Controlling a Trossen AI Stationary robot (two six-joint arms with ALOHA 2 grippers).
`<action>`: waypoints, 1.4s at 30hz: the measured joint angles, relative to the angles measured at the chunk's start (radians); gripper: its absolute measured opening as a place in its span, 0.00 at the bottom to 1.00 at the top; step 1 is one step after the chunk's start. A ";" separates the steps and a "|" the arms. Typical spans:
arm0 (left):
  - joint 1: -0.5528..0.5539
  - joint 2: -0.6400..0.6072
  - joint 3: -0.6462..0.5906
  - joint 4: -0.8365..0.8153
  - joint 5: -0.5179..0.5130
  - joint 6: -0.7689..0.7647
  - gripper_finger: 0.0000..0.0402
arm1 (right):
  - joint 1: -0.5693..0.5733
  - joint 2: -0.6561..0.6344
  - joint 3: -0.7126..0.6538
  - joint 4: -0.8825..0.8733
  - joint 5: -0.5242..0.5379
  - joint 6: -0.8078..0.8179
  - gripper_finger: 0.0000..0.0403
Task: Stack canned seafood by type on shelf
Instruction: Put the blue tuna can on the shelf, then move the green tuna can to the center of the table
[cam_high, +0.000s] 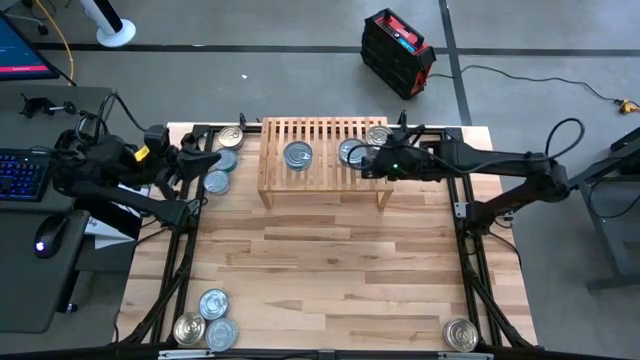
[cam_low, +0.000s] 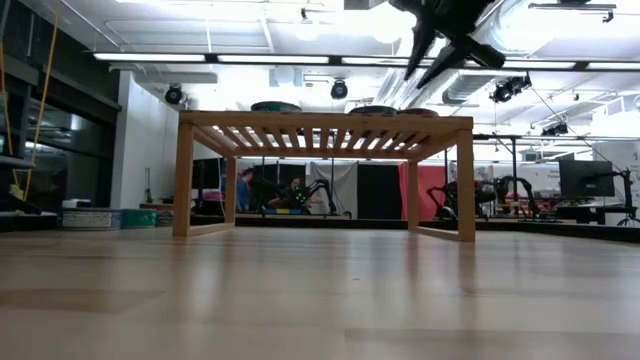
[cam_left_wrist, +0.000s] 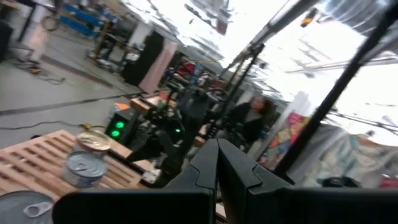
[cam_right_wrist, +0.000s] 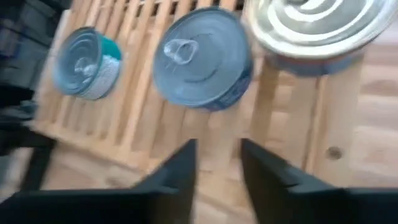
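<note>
Above the shelf's right end: right gripper (cam_high: 366, 160), fingers apart and empty, just beside a bluish tin (cam_high: 350, 151).

On the shelf (cam_high: 322, 138), at the table's (cam_high: 330, 270) far edge: one bluish-lidded tin (cam_high: 298, 155) left of centre, the bluish tin toward the right end, a silver-gold tin (cam_high: 378, 134) at the far right corner. In the right wrist view, spread fingers (cam_right_wrist: 178, 168) short of the nearer bluish tin, gap between them clear. Beyond the shelf's left end, near the far left corner: left gripper (cam_high: 204, 164) among three more tins (cam_high: 222, 160), fingers shut. Near left corner: three tins (cam_high: 213, 305) clustered. Near right corner: a single silver-gold tin (cam_high: 460, 333).
</note>
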 joint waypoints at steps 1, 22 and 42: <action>0.000 0.008 0.000 0.000 -0.011 0.000 0.00 | 0.001 0.012 0.000 0.004 0.018 -0.026 0.10; 0.000 0.158 0.000 0.124 -0.096 -0.027 0.00 | -0.076 0.160 0.000 0.139 -0.028 -0.303 0.00; 0.141 0.416 0.029 -0.304 0.149 -0.306 0.00 | 0.126 0.036 0.000 0.297 -0.085 -0.458 0.00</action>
